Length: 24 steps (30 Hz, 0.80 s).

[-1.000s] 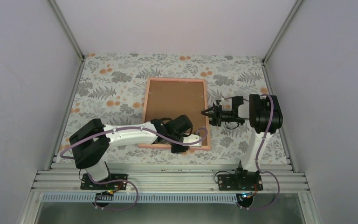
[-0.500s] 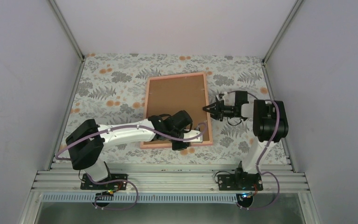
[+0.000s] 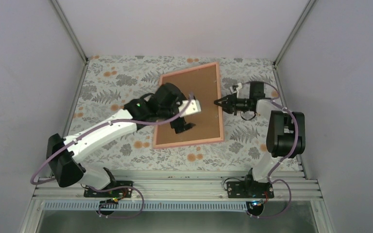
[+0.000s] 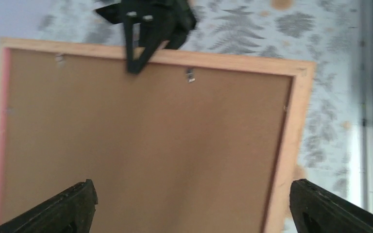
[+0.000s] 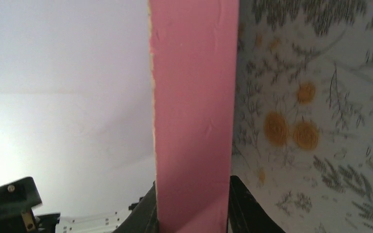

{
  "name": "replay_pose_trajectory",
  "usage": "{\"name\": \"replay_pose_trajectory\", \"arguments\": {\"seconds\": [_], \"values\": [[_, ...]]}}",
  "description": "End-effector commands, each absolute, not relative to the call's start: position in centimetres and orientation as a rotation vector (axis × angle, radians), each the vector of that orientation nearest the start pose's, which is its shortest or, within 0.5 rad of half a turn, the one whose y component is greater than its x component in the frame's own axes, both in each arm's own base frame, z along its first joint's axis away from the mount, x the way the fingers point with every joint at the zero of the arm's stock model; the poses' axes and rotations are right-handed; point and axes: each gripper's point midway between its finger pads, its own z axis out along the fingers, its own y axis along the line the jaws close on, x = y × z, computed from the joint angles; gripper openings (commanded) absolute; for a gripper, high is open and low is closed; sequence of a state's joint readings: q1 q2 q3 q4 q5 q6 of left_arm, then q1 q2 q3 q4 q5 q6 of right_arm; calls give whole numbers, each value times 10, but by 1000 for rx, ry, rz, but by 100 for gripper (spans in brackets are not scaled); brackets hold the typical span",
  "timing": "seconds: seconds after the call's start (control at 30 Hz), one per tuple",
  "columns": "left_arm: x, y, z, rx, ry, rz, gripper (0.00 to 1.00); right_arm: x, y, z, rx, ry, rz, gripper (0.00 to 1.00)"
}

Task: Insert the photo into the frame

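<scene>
Hovering over the brown backing board (image 3: 201,85), your left gripper (image 4: 194,206) is spread wide and holds nothing. The frame (image 3: 189,142) is held back-up and skewed mid-table above the floral cloth (image 3: 116,82). Farther out, your right gripper (image 3: 219,103) pinches the frame's right rail, its pink edge between the fingers (image 5: 246,208).

The frame (image 3: 189,142) was held askew, back upward, above the counter (image 3: 111,82) between the arms, with the backing board (image 3: 205,114) set inside it. The left hand (image 3: 189,110) hung over the board's left half, fingers spread wide. The right hand (image 3: 219,103), right of the frame, clasped its right rail near the middle.
</scene>
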State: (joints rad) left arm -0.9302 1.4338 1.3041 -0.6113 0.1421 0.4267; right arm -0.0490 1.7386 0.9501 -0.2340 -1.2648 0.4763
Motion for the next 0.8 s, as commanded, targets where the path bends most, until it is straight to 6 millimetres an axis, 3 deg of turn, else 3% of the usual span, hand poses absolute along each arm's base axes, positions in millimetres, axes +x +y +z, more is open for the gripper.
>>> {"name": "replay_pose_trajectory", "arguments": {"seconds": [0.0,0.13,0.23,0.37,0.57,0.77], "values": [[276,-304,269,1327,1847,-302,100,361,145,219,-172,2161,1763,4],[311,-268,292,1149,1905,-285,100,374,141,260,-274,2124,1615,4],[326,-245,304,1050,1936,-298,100,388,133,280,-327,2141,1449,4],[336,-225,306,967,1981,-331,100,411,120,298,-394,2168,1209,4],[351,-201,311,847,2021,-358,100,433,98,351,-514,2104,822,3],[373,-155,319,655,2066,-363,100,445,88,393,-609,2011,485,3]]}}
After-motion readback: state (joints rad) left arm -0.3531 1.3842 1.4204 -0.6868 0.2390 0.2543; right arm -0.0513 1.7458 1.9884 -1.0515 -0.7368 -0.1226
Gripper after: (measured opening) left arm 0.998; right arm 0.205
